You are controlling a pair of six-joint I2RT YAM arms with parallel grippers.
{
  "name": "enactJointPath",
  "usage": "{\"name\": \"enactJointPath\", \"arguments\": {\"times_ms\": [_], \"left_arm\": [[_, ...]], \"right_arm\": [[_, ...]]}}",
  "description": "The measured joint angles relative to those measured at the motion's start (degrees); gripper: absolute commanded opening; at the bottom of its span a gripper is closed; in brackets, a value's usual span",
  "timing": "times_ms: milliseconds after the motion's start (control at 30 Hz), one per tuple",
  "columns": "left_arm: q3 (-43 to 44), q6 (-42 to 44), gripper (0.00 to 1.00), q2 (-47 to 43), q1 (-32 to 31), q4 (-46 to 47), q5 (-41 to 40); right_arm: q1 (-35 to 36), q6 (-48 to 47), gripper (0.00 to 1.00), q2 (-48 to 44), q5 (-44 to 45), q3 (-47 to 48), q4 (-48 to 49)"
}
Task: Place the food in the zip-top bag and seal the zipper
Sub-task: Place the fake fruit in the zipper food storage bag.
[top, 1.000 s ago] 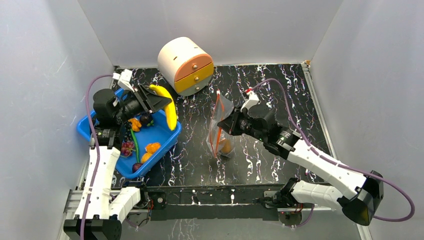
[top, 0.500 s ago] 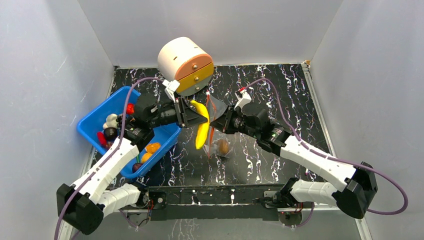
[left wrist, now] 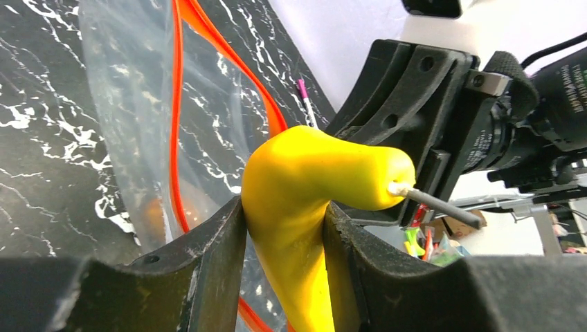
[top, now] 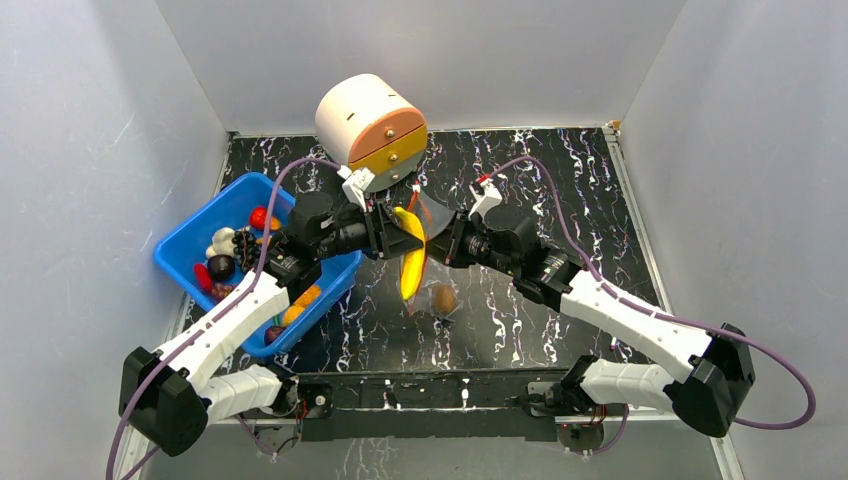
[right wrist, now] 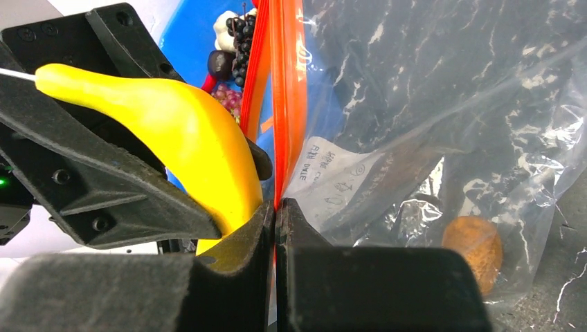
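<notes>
My left gripper [top: 398, 237] is shut on a yellow toy banana [top: 411, 262], also seen in the left wrist view [left wrist: 297, 207] and the right wrist view [right wrist: 180, 135]. It holds the banana right at the open mouth of the clear zip-top bag [top: 440, 255]. My right gripper [top: 447, 243] is shut on the bag's red-orange zipper strip [right wrist: 285, 104] and holds the bag up [right wrist: 443, 104]. An orange-brown fruit [top: 444, 297] lies inside the bag [right wrist: 474, 249]. The bag's white label [right wrist: 325, 176] shows. More food lies in the blue bin [top: 225, 215].
A round white drawer unit [top: 370, 128] with orange and yellow fronts stands at the back. The blue bin holds a red piece [top: 259, 216], white garlic [top: 222, 242], dark grapes [right wrist: 239, 41] and orange pieces [top: 300, 298]. White walls enclose the black marbled table [top: 560, 190].
My left gripper has carried the banana from above the blue bin rightward to the bag's mouth. My right gripper has shifted the bag slightly left.
</notes>
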Motion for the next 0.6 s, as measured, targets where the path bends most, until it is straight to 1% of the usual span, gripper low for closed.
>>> {"name": "enactJointPath", "arguments": {"times_ms": [333, 600], "left_arm": [[-0.5, 4.9, 0.23, -0.4, -0.1, -4.3, -5.2], [-0.5, 8.3, 0.23, -0.2, -0.5, -9.8, -10.3]], "right_arm": [[-0.2, -0.2, 0.0, 0.0, 0.0, 0.0, -1.4], [0.0, 0.0, 0.0, -0.3, -3.1, 0.0, 0.7]]}}
